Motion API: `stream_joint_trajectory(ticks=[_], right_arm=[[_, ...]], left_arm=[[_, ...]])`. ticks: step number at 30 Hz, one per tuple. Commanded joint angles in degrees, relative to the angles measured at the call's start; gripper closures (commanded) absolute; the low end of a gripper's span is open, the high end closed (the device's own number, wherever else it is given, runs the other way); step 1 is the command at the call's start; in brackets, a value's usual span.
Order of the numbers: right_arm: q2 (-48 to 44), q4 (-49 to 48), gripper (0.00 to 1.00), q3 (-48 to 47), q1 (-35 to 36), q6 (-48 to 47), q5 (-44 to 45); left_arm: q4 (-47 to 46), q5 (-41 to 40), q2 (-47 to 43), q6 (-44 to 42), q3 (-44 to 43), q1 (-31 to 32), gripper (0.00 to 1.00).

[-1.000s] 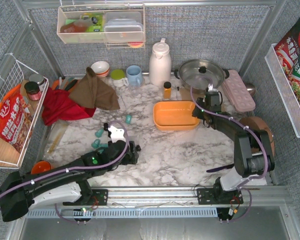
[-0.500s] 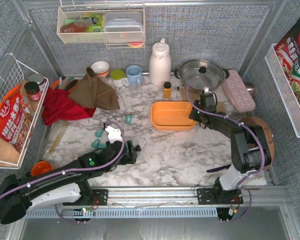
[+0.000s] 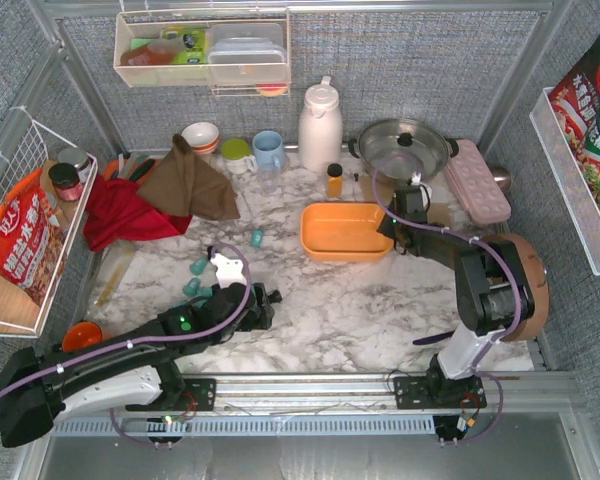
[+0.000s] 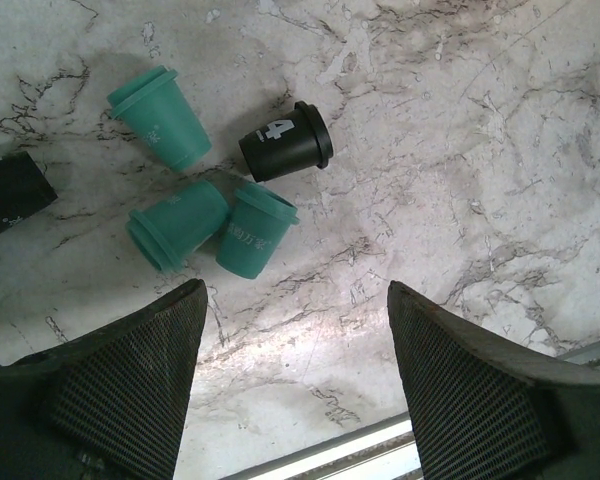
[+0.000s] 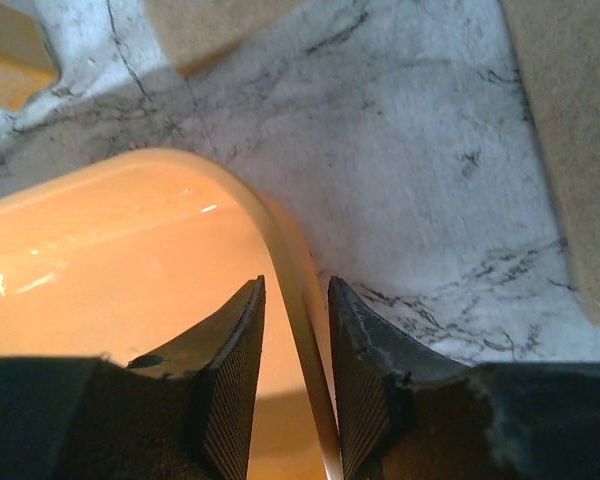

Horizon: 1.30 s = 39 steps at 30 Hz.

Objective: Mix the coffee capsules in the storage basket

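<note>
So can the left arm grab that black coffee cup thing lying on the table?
Probably yes. The left fingers are open, and the black capsule lies on its side just ahead, uncovered, though teal capsules sit close beside it.

The right gripper (image 5: 295,290) straddles the basket's (image 5: 100,260) rim at a rounded corner: one finger (image 5: 230,380) inside the tray, the other outside over the marble table (image 5: 430,200). Slim gaps show beside the rim near the tips. Beyond the tips and off to the right lie blurred beige shapes.
</note>
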State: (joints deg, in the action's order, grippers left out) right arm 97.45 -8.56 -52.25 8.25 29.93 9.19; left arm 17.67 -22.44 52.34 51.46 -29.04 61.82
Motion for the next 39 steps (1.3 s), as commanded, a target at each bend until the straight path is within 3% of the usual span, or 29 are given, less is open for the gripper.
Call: stream_joint_trajectory(ticks=[1, 8, 11, 14, 16, 22, 27, 39], right_arm=[[1.65, -4.79, 0.65, -1.54, 0.16, 1.72, 0.89], [2.99, -4.89, 0.66, -3.46, 0.19, 2.21, -0.78], [1.25, -2.6, 0.54, -3.83, 0.19, 1.07, -1.26], [-2.04, 2.61, 0.33, -4.22, 0.19, -0.71, -0.52], [-4.81, 5.22, 0.29, -3.44, 0.23, -2.24, 0.43], [-14.87, 12.43, 0.29, -0.39, 0.19, -9.86, 2.01], [-23.66, 16.7, 0.29, 2.7, 0.2, -14.13, 0.61], [-41.8, 21.56, 0.32, 7.34, 0.53, -14.65, -8.91]], left_arm=[[-0.43, 0.3, -0.37, 0.44, 0.29, 0.07, 0.18], [0.17, 0.33, -0.66, 0.62, 0.69, 0.18, 0.18], [-0.11, 0.5, -0.45, 0.38, 0.99, 0.15, 0.18], [-0.82, 0.96, 0.39, -0.55, 1.09, 0.15, 0.18], [-1.51, 1.19, 1.43, -1.53, 1.0, 0.14, 0.18], [-4.92, 3.16, 4.71, -4.02, 1.4, 0.47, 0.27], [-6.62, 2.6, 8.51, -5.6, 0.83, 0.83, 0.29], [-9.3, -0.38, 12.37, -11.99, 1.23, 0.84, 0.31]])
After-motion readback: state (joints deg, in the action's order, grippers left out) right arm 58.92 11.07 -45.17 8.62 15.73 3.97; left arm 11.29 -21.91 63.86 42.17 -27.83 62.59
